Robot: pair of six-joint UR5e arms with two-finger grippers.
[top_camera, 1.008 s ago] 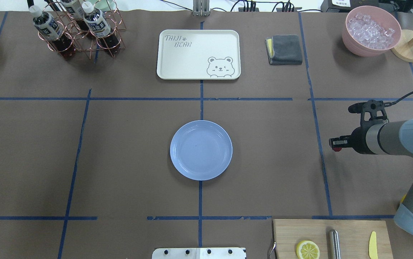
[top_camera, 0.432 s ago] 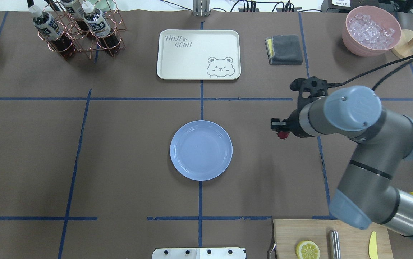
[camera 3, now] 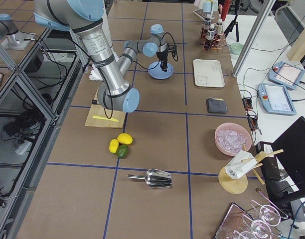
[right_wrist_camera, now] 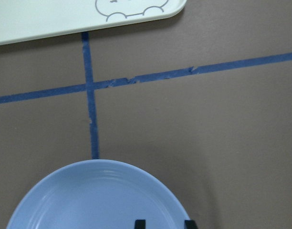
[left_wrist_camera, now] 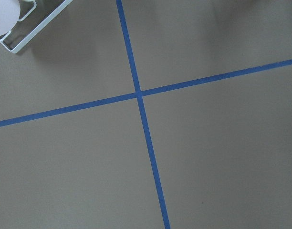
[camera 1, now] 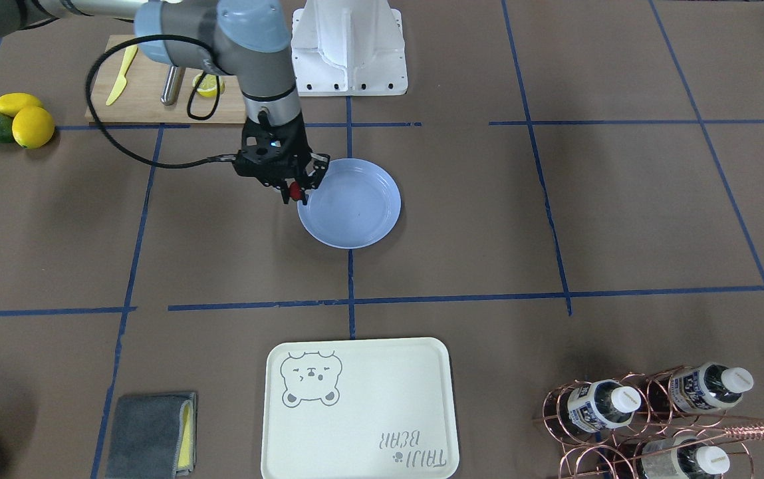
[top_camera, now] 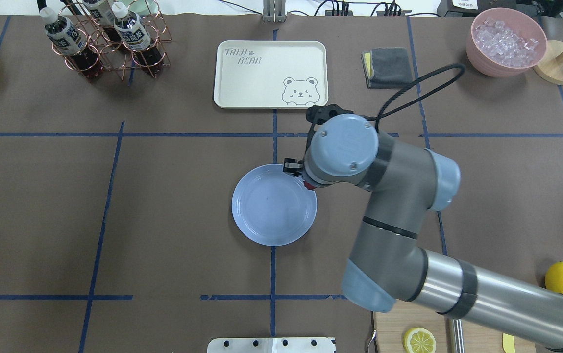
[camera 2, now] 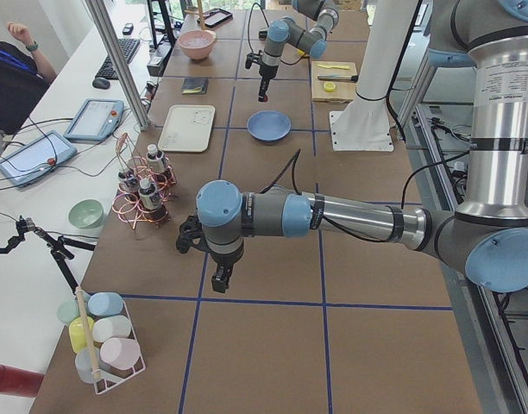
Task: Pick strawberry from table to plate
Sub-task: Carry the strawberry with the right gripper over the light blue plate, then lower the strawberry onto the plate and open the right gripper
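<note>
Transport step, near its end: the right arm's black two-finger end effector (camera 1: pixel 296 193) grips the tiny red green-capped strawberry (camera 1: pixel 296 191) above the edge of the round light-blue glossy plate (camera 1: pixel 355 237), off the brown paper-covered worktop (camera 1: pixel 554 199); next, likely, centre over the plate, lower, release.

The right arm reaches inward, wrist pointing straight down, and the right end effector (camera 1: pixel 296 188) pinches the strawberry (camera 1: pixel 295 193). The left arm stretches low over the surface; the left end effector (camera 2: pixel 219 278) is empty; how far it is open is unclear.
</note>
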